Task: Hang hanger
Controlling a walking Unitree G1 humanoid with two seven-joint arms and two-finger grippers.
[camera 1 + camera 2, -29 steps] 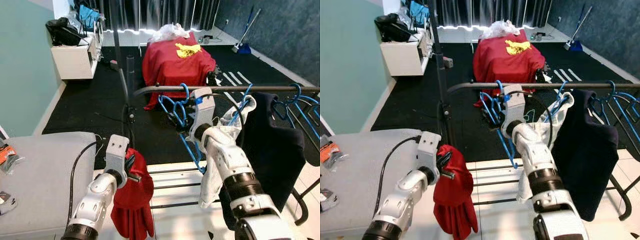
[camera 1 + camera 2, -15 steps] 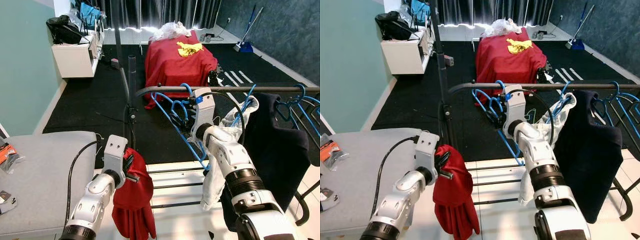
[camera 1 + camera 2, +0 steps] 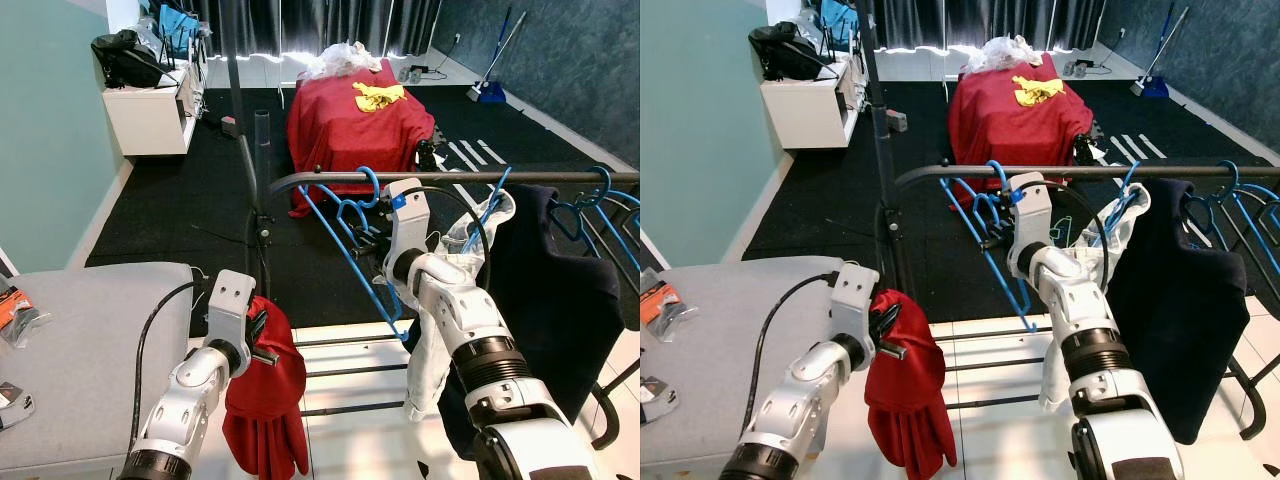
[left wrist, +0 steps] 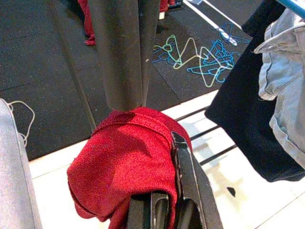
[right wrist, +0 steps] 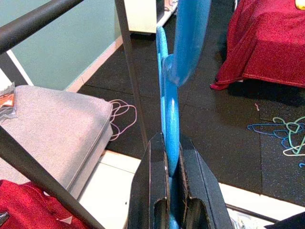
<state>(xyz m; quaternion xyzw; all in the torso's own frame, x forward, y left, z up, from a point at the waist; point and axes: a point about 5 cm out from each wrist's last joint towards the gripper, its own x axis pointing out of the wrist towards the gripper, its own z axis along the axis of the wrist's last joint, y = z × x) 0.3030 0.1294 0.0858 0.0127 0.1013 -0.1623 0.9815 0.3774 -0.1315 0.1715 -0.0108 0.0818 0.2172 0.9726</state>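
Black rubber matting covers the far floor, with a red-draped piece of furniture (image 3: 357,130) standing on it and a white cabinet (image 3: 152,116) against the teal wall. Nearer, a dark clothes rail (image 3: 480,178) runs across the scene above white tiles. The right gripper (image 5: 168,176) is raised just under the rail's left end, its two black fingers (image 5: 152,191) pressed together on the blue hanger (image 3: 350,245), whose hook (image 3: 371,186) curls over the rail while its long arm slants down beside the silver forearm. Further along the rail hang a pale garment (image 3: 440,300) and a dark navy garment (image 3: 545,290) on more blue hangers. Low on the left, beside a grey cushioned seat (image 3: 80,350), the left gripper (image 4: 159,210) pinches a red cloth (image 3: 265,395) that droops below it. Loose coloured hangers (image 4: 200,57) lie scattered on the matting.
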